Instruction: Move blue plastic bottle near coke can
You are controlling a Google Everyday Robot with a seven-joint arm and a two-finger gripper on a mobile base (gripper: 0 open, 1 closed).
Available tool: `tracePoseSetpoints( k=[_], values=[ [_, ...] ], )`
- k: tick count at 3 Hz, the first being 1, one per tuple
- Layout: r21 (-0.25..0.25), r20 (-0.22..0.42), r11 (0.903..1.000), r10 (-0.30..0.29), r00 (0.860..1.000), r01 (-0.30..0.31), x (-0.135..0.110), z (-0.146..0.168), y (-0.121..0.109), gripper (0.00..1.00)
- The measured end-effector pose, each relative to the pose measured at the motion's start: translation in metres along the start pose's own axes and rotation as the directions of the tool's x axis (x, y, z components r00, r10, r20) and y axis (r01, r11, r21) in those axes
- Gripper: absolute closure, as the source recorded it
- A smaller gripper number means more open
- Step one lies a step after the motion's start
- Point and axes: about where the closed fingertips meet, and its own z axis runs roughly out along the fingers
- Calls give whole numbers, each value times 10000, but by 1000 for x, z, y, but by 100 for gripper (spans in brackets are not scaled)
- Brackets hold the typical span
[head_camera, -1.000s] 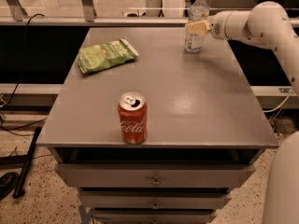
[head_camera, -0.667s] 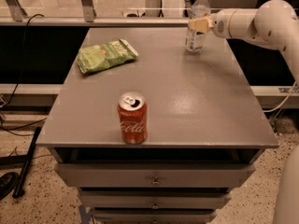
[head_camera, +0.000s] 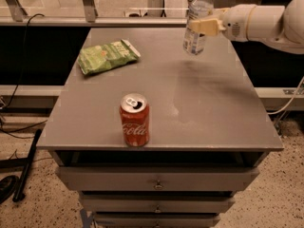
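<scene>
The blue plastic bottle [head_camera: 197, 20], clear with a white cap and a pale label, hangs slightly tilted above the far right part of the grey table [head_camera: 204, 103]. My gripper [head_camera: 203, 26] comes in from the right on a white arm and is shut on the bottle's middle. The bottle's base is lifted off the tabletop. The red coke can [head_camera: 134, 119] stands upright near the front edge, left of centre, far from the bottle.
A green chip bag [head_camera: 107, 56] lies on the far left of the table. Drawers [head_camera: 156, 184] sit below the tabletop. A rail and cables run behind and to the left of the table.
The bottle stood on the far right of the table with the gripper at it; now it is lifted off the surface and tilted, carried slightly towards the front.
</scene>
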Motion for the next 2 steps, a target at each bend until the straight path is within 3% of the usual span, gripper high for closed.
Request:
tracePoseSetpoints(
  k=[1, 2],
  values=[
    [-1530, -77, 9873, -443, 9990, 426, -6, -29, 54, 100],
    [-2769, -243, 9609, 17, 9997, -84, -2, -53, 86, 100]
  ],
)
